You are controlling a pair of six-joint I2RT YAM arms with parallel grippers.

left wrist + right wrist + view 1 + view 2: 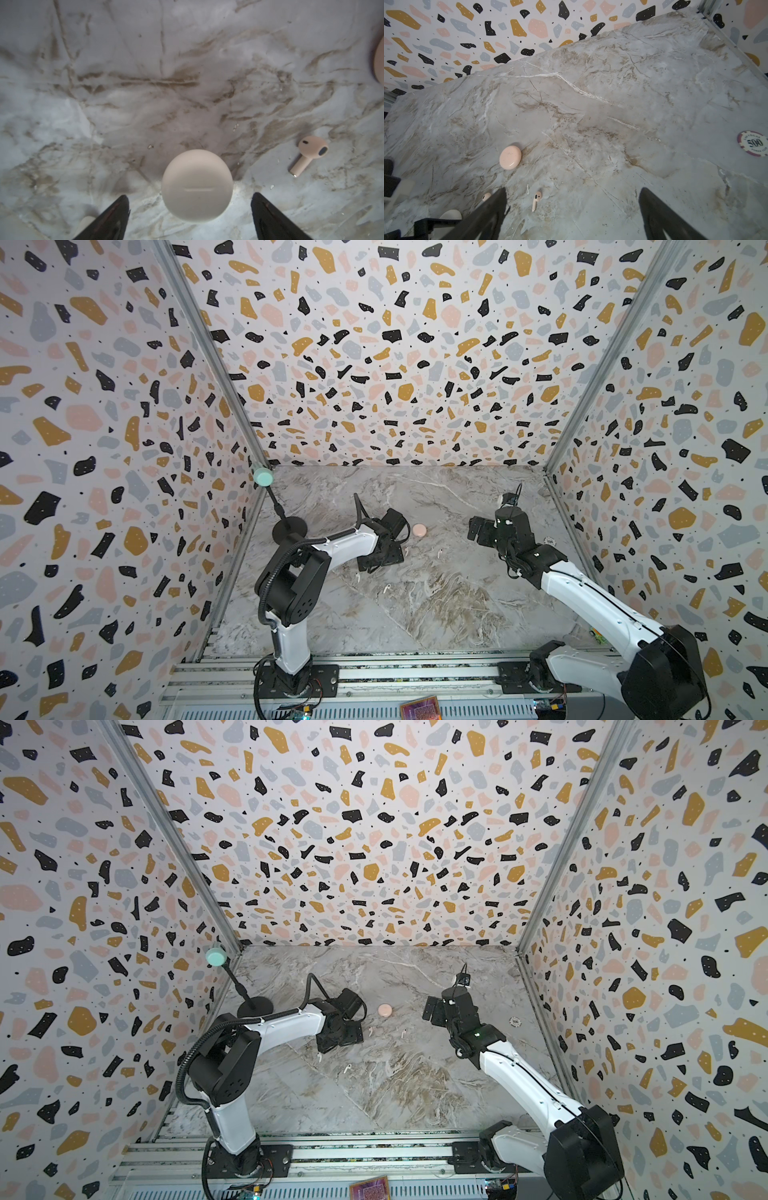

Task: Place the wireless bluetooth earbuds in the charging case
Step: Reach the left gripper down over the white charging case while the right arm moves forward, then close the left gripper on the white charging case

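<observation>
Glossy grey-brown marble-patterned bench (415, 614). The left tool (189, 197), released, straddles a smooth round off-white charging case (196, 185) without touching it. The right tool (573, 190) gapes, empty. A round pink case (510, 157) lies mid-bench. At right, a poker chip (752, 143) reads "LAS VEGAS 500". 2 stemmed pink earbuds (536, 198) lie loose just near of the pink case, and 2 white earbuds (386, 588) lie nearer.

Round cases x2: 1 pink case (419, 529), 1 white case (197, 186). Earbuds x4: pink earbud (537, 200), 2nd pink earbud (486, 196), white earbud (358, 577), 2nd white earbud (386, 588). Poker chip (752, 143) x1.
</observation>
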